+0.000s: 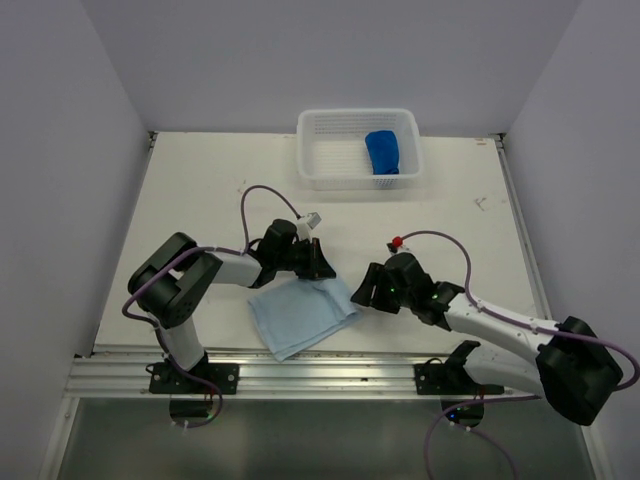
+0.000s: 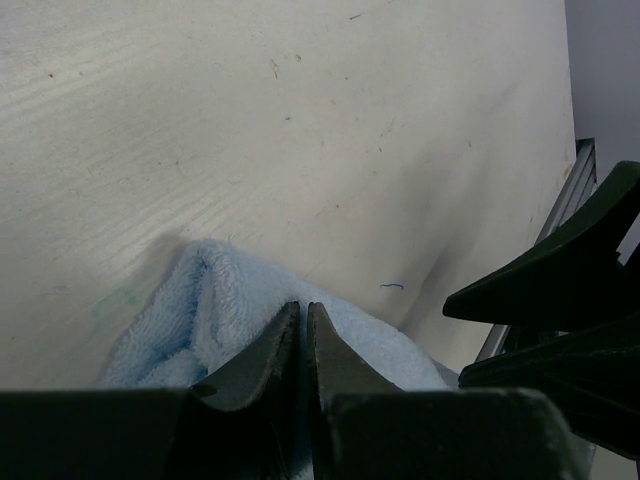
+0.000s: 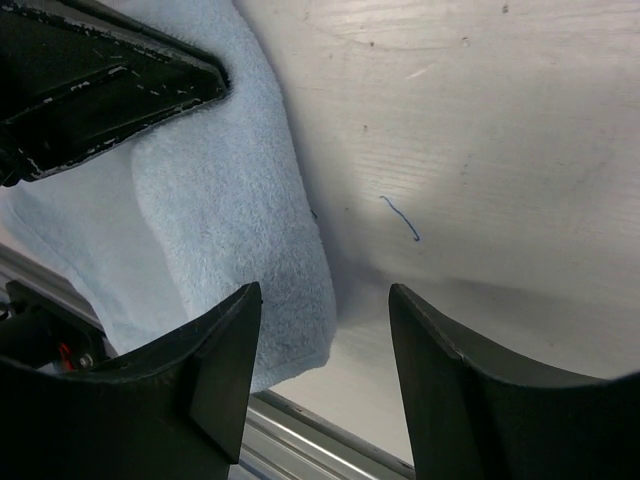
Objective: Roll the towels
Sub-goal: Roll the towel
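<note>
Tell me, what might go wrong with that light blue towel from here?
The left pincer grips only a thin fold of the pale blue towel, so it might slip free. The right pincer stands open beside the towel, holding nothing, so a one-sided pull could skew the roll.

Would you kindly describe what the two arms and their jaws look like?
The left arm and right arm are alike: bulky black joint housings linked by white segments. A purple cable loops along each, and the right one meets a small red fitting near the wrist. The jaws are black and wedge-shaped, tapering to narrow tips.
</note>
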`<state>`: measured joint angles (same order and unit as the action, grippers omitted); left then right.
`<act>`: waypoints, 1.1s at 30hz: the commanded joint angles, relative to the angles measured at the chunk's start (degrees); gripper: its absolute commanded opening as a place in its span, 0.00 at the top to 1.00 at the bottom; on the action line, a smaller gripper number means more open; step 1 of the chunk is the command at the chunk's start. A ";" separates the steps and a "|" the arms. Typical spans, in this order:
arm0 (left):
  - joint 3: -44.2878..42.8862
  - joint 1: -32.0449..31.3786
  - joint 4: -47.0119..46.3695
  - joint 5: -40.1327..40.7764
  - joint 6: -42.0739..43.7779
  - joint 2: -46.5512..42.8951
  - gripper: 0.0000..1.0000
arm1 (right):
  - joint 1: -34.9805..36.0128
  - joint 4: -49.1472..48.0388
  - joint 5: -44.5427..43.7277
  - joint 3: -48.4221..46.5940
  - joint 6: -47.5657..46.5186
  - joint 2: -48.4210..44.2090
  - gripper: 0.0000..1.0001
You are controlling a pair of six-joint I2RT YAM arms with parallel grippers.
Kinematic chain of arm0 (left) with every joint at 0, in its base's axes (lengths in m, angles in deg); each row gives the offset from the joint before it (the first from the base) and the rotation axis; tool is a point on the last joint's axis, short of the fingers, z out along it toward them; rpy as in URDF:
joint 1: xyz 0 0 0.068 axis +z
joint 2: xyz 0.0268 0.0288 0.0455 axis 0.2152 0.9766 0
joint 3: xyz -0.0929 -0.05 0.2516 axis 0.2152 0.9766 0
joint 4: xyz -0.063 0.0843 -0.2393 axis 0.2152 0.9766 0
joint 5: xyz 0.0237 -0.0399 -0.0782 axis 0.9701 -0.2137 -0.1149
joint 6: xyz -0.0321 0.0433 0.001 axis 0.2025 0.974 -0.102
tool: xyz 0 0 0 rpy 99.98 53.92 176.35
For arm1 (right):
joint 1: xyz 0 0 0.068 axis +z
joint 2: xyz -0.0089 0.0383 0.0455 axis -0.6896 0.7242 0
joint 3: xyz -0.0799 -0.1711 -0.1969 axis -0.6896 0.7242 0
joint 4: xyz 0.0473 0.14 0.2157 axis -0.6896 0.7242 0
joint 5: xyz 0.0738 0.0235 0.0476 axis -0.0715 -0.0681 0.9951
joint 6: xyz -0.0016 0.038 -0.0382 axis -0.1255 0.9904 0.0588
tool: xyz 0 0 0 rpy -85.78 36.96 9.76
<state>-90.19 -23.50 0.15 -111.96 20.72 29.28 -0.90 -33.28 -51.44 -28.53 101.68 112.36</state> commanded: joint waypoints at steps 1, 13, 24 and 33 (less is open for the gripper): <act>-0.14 0.68 1.17 1.31 2.72 -1.54 0.89 | -0.16 6.43 -6.08 -2.14 1.30 -5.03 0.42; -0.93 0.68 1.26 1.31 2.28 -1.19 0.89 | 0.02 3.72 -2.31 -4.26 -0.72 -1.28 0.40; -1.54 0.76 1.26 1.31 2.28 -0.31 0.89 | 1.60 -0.68 0.68 -2.50 -0.81 1.36 0.39; -1.46 0.68 1.26 1.23 2.19 -0.13 0.90 | 1.69 2.39 -1.95 -3.55 -0.46 -1.62 0.39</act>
<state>-90.48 -23.26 0.92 -111.96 21.25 29.17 0.54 -31.38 -52.47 -30.89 100.98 112.84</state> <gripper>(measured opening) 0.105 0.612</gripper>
